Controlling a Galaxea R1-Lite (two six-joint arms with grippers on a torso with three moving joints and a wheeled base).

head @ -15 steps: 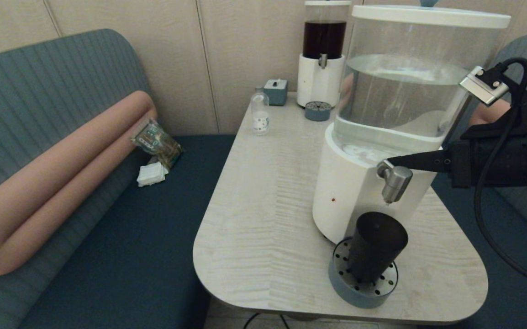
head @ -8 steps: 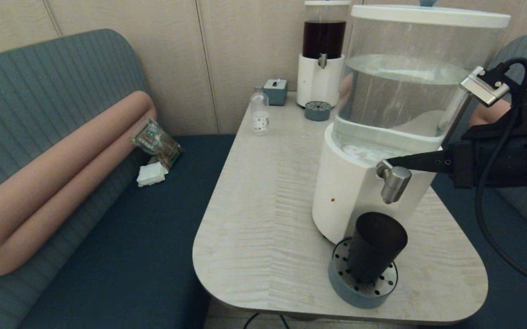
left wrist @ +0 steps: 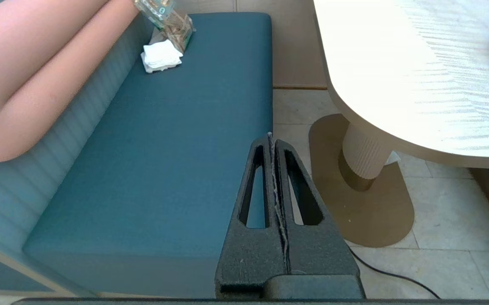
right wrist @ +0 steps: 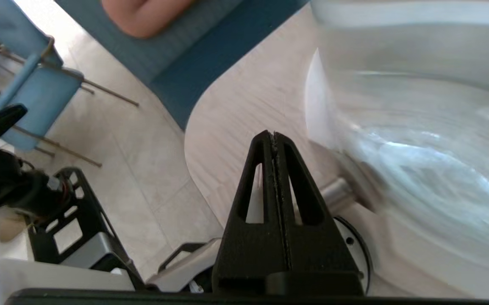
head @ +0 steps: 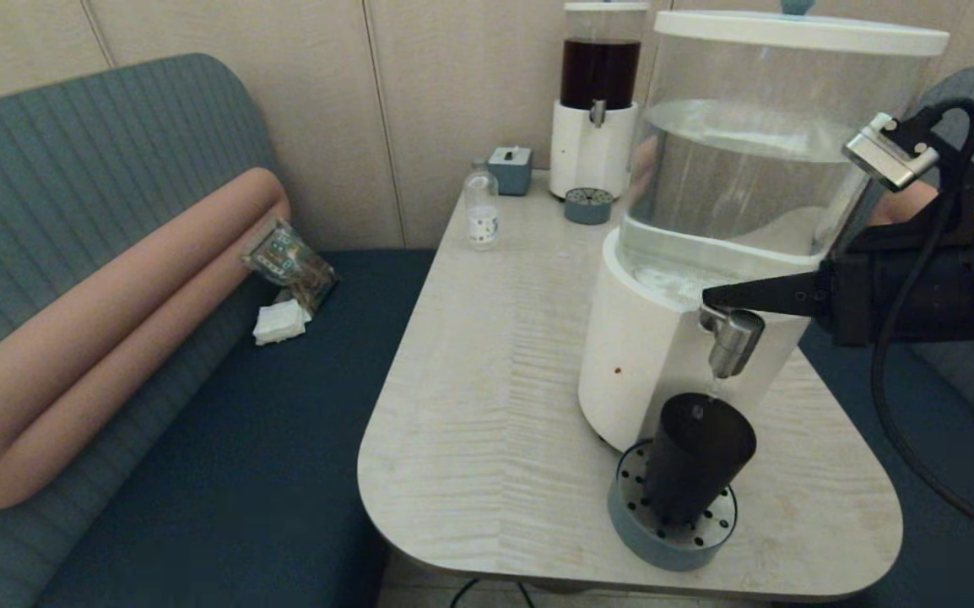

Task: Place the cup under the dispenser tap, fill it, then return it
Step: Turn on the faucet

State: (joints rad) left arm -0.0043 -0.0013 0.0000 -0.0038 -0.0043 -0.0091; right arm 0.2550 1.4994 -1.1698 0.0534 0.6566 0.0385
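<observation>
Right gripper [head: 709,297] closed on nothing, fingers pressed together, tip resting on top of the tap [head: 732,338]. Cup [head: 696,456] upright on the round drip tray [head: 671,540], directly beneath the tap. Left gripper [left wrist: 271,140] closed and empty, parked over the bench [left wrist: 176,148] beside the table [head: 487,405].

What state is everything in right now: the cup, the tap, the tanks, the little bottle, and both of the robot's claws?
Cup: upright on the drip tray, under the tap.
Tap: a thin stream seems to fall from it.
Big tank: lidded, partly full of water.
Small dispenser: holds dark liquid.
Bottle: upright, looks empty.
Right gripper: shut, tip at the tap's top.
Left gripper: shut, parked above the bench, beside the table.
</observation>
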